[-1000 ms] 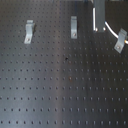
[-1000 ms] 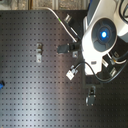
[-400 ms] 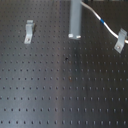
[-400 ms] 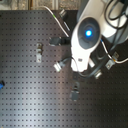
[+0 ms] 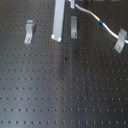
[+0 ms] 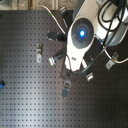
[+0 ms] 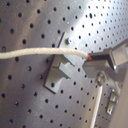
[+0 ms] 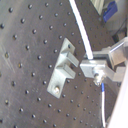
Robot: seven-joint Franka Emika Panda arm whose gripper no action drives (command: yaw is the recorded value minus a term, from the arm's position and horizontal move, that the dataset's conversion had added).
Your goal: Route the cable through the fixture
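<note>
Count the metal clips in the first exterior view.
3: left clip, middle clip right of the gripper finger, right clip under the cable. Others may lie outside the frame.

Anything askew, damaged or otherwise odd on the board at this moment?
Nothing stands out. The cable runs intact over a metal clip to the gripper, which is shut on it. The other clips stand bolted to the perforated board, and no damage shows.

A dark perforated surface (image 5: 65, 95) fills the first exterior view; in the second exterior view, a small blue object (image 6: 2, 84) sits at its nine o'clock edge.
</note>
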